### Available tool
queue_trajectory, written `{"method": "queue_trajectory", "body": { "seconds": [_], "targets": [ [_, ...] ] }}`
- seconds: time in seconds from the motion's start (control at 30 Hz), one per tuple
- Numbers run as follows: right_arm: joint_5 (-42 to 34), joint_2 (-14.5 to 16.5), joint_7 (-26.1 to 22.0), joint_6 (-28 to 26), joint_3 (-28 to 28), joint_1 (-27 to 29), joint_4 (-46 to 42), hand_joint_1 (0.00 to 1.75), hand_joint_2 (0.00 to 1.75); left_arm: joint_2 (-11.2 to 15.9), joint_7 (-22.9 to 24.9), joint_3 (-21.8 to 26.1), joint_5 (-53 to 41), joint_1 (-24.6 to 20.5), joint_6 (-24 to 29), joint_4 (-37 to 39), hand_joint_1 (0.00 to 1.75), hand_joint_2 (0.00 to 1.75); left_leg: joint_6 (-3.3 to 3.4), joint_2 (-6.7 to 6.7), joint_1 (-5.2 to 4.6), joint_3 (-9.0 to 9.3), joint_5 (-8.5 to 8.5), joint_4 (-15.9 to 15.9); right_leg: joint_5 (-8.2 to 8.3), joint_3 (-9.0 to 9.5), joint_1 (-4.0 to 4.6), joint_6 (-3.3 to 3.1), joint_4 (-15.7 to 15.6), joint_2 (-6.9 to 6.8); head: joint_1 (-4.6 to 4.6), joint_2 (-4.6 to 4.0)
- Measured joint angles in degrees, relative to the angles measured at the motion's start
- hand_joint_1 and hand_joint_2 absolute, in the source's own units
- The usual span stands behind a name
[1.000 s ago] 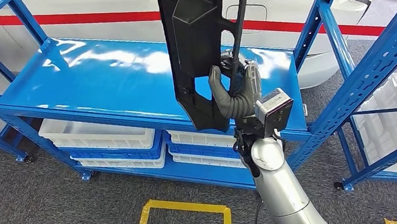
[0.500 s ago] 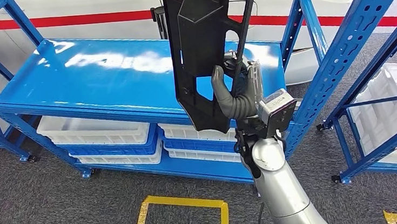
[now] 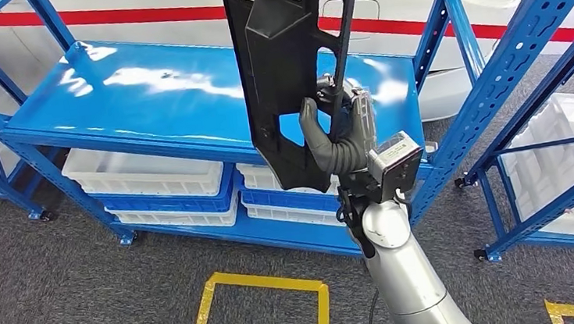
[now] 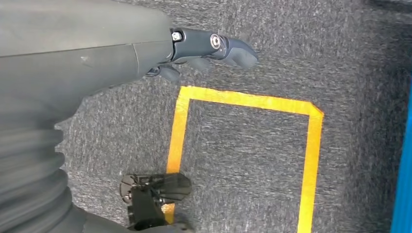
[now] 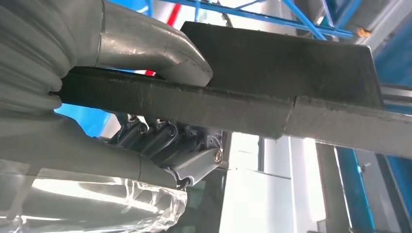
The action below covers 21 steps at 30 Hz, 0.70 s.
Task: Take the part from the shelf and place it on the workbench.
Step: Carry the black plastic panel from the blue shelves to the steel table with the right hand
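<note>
The right hand's (image 3: 337, 138) fingers (image 5: 160, 136) and thumb clamp a bar of the black part (image 3: 291, 67), holding it upright above the blue shelf (image 3: 145, 96), while the left hand (image 4: 194, 48) hangs empty, fingers extended, over the floor.

A bare blue shelf top (image 3: 184, 100) spans the upper left and centre of the head view; a tall black part (image 3: 291, 67), gripped by the right hand (image 3: 340, 138), stands before its right end; slanted blue uprights (image 3: 510, 64) crowd the right side; white bins (image 3: 144, 182) fill the tier below.
</note>
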Motion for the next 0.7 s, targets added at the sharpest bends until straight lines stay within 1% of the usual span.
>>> {"method": "queue_trajectory", "body": {
  "seconds": [0.03,0.07,0.1,0.13,0.17,0.2,0.23,0.27,0.3,0.33,0.37,0.4,0.43,0.47,0.5,0.53,0.57,0.6,0.63,0.67,0.7],
  "targets": [
    [0.0,-0.1,0.0,0.0,0.0,0.1,0.0,1.75,1.75,0.0,0.0,0.0,0.0,0.0,0.0,0.0,0.0,1.75,-0.08,0.0,-0.03,-0.64,0.44,0.0,-1.18,-0.88,-0.13,0.25,3.1,0.0,0.03,0.0],
    [0.0,-0.2,0.0,0.0,0.0,0.2,0.0,1.75,1.75,0.0,0.0,0.0,0.0,0.0,0.0,0.0,0.0,1.75,-0.22,0.01,-0.04,-1.27,0.89,0.0,-1.42,-0.8,-0.28,0.72,4.3,-0.01,0.04,0.0],
    [0.0,-0.3,0.0,0.0,0.0,0.3,0.0,1.75,1.75,-0.1,0.0,0.0,0.0,0.1,0.0,0.0,0.0,1.75,-0.41,0.0,-0.03,-1.86,1.33,0.1,-0.69,0.49,-0.44,1.34,3.1,-0.02,0.08,0.0],
    [0.1,-0.3,0.0,0.0,0.0,0.3,0.0,1.75,1.75,-0.1,0.0,0.0,0.0,0.1,-0.1,0.0,0.0,1.75,-0.65,-0.01,-0.02,-2.4,1.74,0.2,0.57,2.93,-0.61,1.92,-0.3,-0.04,0.09,0.0],
    [0.1,-0.3,0.0,0.0,0.0,0.3,-0.1,1.75,1.75,-0.2,0.0,0.0,0.0,0.1,-0.1,0.0,0.0,1.75,-0.94,-0.03,-0.04,-2.89,2.08,0.3,1.48,5.87,-0.77,2.26,-4.8,-0.07,0.12,0.0],
    [0.2,-0.3,0.0,0.0,0.0,0.3,-0.1,1.75,1.75,-0.2,-0.1,0.0,0.0,0.1,-0.1,0.0,0.0,1.75,-1.25,-0.04,-0.09,-3.35,2.42,0.6,2.12,8.54,-0.7,2.22,-8.8,0.01,0.08,0.0],
    [0.2,-0.2,0.0,0.0,0.0,0.3,-0.2,1.75,1.75,-0.2,-0.1,0.0,0.0,0.1,-0.2,0.0,0.0,1.75,-1.59,-0.06,-0.16,-3.67,2.74,0.8,2.42,10.2,-0.59,1.97,-11.5,0.08,0.11,0.0],
    [0.2,-0.2,0.0,0.0,0.0,0.3,-0.3,1.75,1.75,-0.2,-0.2,0.0,0.0,0.1,-0.2,0.0,0.0,1.75,-1.9,-0.07,-0.21,-3.96,3.08,1.0,2.38,10.82,-0.4,1.6,-12.7,0.22,0.12,0.0],
    [0.2,-0.2,0.0,0.0,0.0,0.4,-0.4,1.75,1.75,-0.2,-0.2,0.0,0.0,0.1,-0.2,0.0,0.0,1.75,-2.24,-0.09,-0.21,-4.21,3.49,1.2,2.65,10.64,-0.16,1.21,-12.6,0.34,0.15,0.0],
    [0.2,-0.2,0.0,0.0,0.0,0.4,-0.4,1.75,1.75,-0.3,-0.3,0.0,0.0,0.1,-0.2,0.0,0.0,1.75,-2.59,-0.16,-0.13,-4.54,3.82,1.3,3.02,9.98,-0.41,0.75,-12.5,0.34,0.21,0.0],
    [0.3,-0.2,0.0,0.0,0.0,0.4,-0.4,1.75,1.75,-0.3,-0.3,0.1,0.0,0.2,-0.2,0.0,0.0,1.75,-2.93,-0.25,0.01,-5.04,3.56,1.6,3.4,9.49,-0.58,0.2,-12.3,0.33,0.16,0.0],
    [0.3,-0.1,0.0,0.0,0.0,0.4,-0.4,1.75,1.75,-0.3,-0.4,0.1,0.0,0.2,-0.2,0.0,0.0,1.75,-3.27,-0.33,0.18,-5.66,2.44,2.5,3.94,8.91,-0.8,-0.53,-12.2,0.24,0.07,0.0],
    [0.3,-0.1,0.0,0.1,0.0,0.4,-0.4,1.75,1.75,-0.2,-0.5,0.1,0.0,0.2,-0.2,0.0,0.0,1.75,-3.59,-0.39,0.4,-6.46,0.38,4.4,4.52,8.3,-0.97,-1.21,-12.2,0.16,-0.04,0.0],
    [0.4,-0.1,0.0,0.1,-0.1,0.4,-0.4,1.75,1.75,-0.2,-0.5,0.1,0.0,0.3,-0.2,0.0,0.0,1.75,-3.9,-0.39,0.61,-7.35,-2.33,7.5,5.06,7.71,-0.76,-1.66,-12.1,0.09,-0.13,0.0],
    [0.5,-0.1,0.0,0.1,-0.1,0.4,-0.4,1.75,1.75,-0.2,-0.5,0.1,0.0,0.3,-0.2,0.0,0.0,1.75,-4.18,-0.38,0.79,-8.19,-4.83,11.0,5.59,6.96,-0.56,-1.98,-11.9,0.03,-0.16,0.0],
    [0.6,-0.1,0.0,0.1,-0.1,0.4,-0.4,1.75,1.75,-0.2,-0.5,0.1,0.0,0.3,-0.2,0.0,0.0,1.75,-4.42,-0.38,0.93,-8.71,-6.48,14.2,6.07,6.12,-0.33,-2.08,-11.7,0.01,-0.16,0.0],
    [0.7,-0.1,0.0,0.2,-0.1,0.5,-0.4,1.75,1.75,-0.2,-0.6,0.1,-0.1,0.3,-0.2,0.0,0.0,1.75,-4.55,-0.37,1.01,-8.53,-7.0,16.0,6.53,5.19,-0.16,-2.09,-11.3,-0.01,-0.15,0.0],
    [0.8,-0.1,0.0,0.2,-0.1,0.5,-0.4,1.75,1.75,-0.2,-0.6,0.1,-0.1,0.2,-0.2,0.0,0.0,1.75,-4.56,-0.37,1.05,-7.39,-6.47,15.9,6.95,4.22,-0.07,-2.04,-10.9,0.0,-0.15,0.0],
    [0.9,-0.1,0.0,0.2,-0.1,0.5,-0.4,1.75,1.75,-0.2,-0.6,0.1,-0.1,0.2,-0.2,0.0,0.0,1.75,-4.45,-0.38,1.07,-5.19,-5.38,13.8,7.38,3.25,-0.01,-1.93,-10.5,0.05,-0.17,0.0],
    [1.0,0.0,0.0,0.2,-0.1,0.5,-0.5,1.75,1.75,-0.2,-0.6,0.1,-0.1,0.1,-0.2,0.0,0.0,1.75,-4.23,-0.44,1.05,-2.67,-5.12,10.4,7.9,2.39,0.02,-1.78,-10.1,0.08,-0.17,0.0],
    [1.0,0.0,0.0,0.2,-0.1,0.5,-0.6,1.75,1.75,-0.2,-0.6,0.1,-0.2,0.0,-0.2,-0.1,0.0,1.75,-3.91,-0.52,0.89,-0.56,-5.17,7.5,8.44,1.81,0.0,-1.48,-10.1,0.11,-0.12,0.0]
  ]
}}
